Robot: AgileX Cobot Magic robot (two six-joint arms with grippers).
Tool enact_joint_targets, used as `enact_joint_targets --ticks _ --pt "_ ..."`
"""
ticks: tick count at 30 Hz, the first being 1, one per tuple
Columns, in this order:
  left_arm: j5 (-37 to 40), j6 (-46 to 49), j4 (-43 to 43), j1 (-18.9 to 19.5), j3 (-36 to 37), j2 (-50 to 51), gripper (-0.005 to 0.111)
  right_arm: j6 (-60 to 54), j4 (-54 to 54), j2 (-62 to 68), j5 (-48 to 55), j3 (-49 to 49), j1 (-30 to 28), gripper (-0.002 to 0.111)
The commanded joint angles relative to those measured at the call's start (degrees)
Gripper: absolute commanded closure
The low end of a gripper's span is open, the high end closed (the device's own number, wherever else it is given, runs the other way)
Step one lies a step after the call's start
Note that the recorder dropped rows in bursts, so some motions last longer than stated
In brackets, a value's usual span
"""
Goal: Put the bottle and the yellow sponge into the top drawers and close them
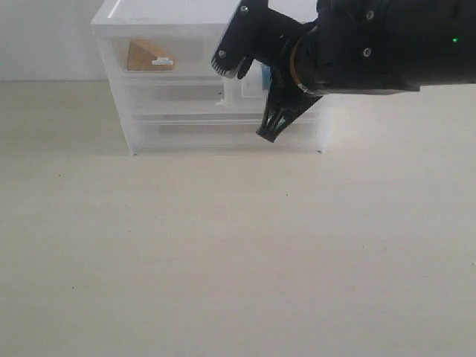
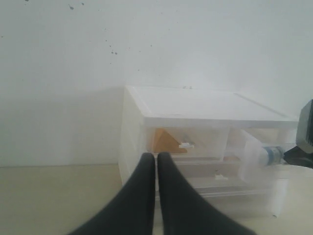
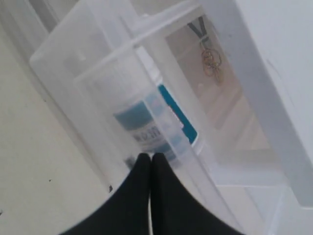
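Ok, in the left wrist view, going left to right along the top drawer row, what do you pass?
Sponge → left drawer's handle → right drawer's front → bottle → right arm at the edge.

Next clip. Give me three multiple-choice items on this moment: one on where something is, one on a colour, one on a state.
1. Where is the yellow sponge?
A. inside the shut top drawer
B. on the table
C. in a gripper

2. What colour is the label on the bottle?
A. red
B. teal-blue
C. black

3. How does the top drawer holding the bottle stand?
A. pushed fully in
B. lying on the table
C. pulled partway out

Key: 1 A, its yellow shows through the drawer front. 2 B, the blue band shows in the right wrist view. 3 C, its front stands out from the unit in the left wrist view.
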Motion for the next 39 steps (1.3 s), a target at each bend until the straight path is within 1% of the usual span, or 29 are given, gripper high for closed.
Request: enact_joint_targets --ticks 1,4,6,9,11,13,15,17,19,25,29,30,31,32,33,34,36,38,39 --pt "0.05 0.26 0.00 0.22 0.09 -0.23 0.103 5.49 -1.04 3.70 -1.92 -3.78 -3.85 0.109" --pt "0.05 0.26 0.00 0.22 0.09 -0.23 0.103 10.48 -2.90 6.58 -7.82 -6.59 -6.52 0.109" --pt "0.22 0.26 0.00 0.22 0.09 -0.23 0.103 12.33 -2.98 8.40 -9.81 -8.52 -7.70 0.109" --pt "0.40 0.16 0.00 0.22 0.09 -0.23 0.103 18.03 -2.84 10.46 -9.72 -11.52 -9.29 0.109" --pt "0.03 0.02 0.00 0.22 0.09 -0.23 0.103 22.78 -0.45 10.18 -6.49 -12.08 -9.46 0.109" --pt "-0.11 0.02 0.00 0.22 0.09 -0.23 0.103 22.27 1.10 8.82 -4.21 -11.23 -9.46 0.109" --pt "-0.11 0.02 0.00 0.22 0.09 -0.23 0.103 22.38 1.26 5.66 -3.13 -8.08 -9.34 0.109" --pt "-0.11 0.02 0.00 0.22 0.09 -0.23 0.103 24.81 0.51 0.79 -4.73 -2.78 -9.34 0.109" --pt "0.01 0.13 0.00 0.22 0.09 -0.23 0.103 27.09 -0.95 -3.85 -7.39 3.10 -9.34 0.109" --pt "0.01 0.13 0.00 0.22 0.09 -0.23 0.103 40.55 -7.59 -22.27 -17.69 22.09 -9.34 0.109" --pt "0.01 0.13 0.00 0.22 0.09 -0.23 0.103 41.05 -7.87 -33.71 -21.10 32.84 -9.34 0.109" --pt "0.01 0.13 0.00 0.22 0.09 -0.23 0.103 41.19 -6.53 -36.33 -21.71 35.64 -9.47 0.109" --pt "0.01 0.13 0.00 0.22 0.09 -0.23 0.103 39.03 -1.42 -39.81 -21.54 38.23 -9.47 0.109" --pt "0.01 0.13 0.00 0.22 0.09 -0.23 0.103 32.26 6.81 -43.03 -22.11 40.58 -9.47 0.109" --pt "0.01 0.13 0.00 0.22 0.09 -0.23 0.103 21.35 18.11 -45.45 -23.41 42.49 -9.47 0.109" --pt "0.01 0.13 0.00 0.22 0.09 -0.23 0.103 7.53 31.74 -48.44 -25.31 45.20 -9.47 0.109" --pt "0.01 0.13 0.00 0.22 0.09 -0.23 0.103 -20.75 62.15 -53.92 -29.18 51.20 -9.34 0.109" --pt "0.01 0.24 0.00 0.22 0.09 -0.23 0.103 -35.58 77.72 -58.82 -29.89 55.99 -9.11 0.109" --pt "0.01 0.24 0.00 0.22 0.09 -0.23 0.103 -39.57 81.44 -61.09 -29.89 58.19 -9.11 0.109"
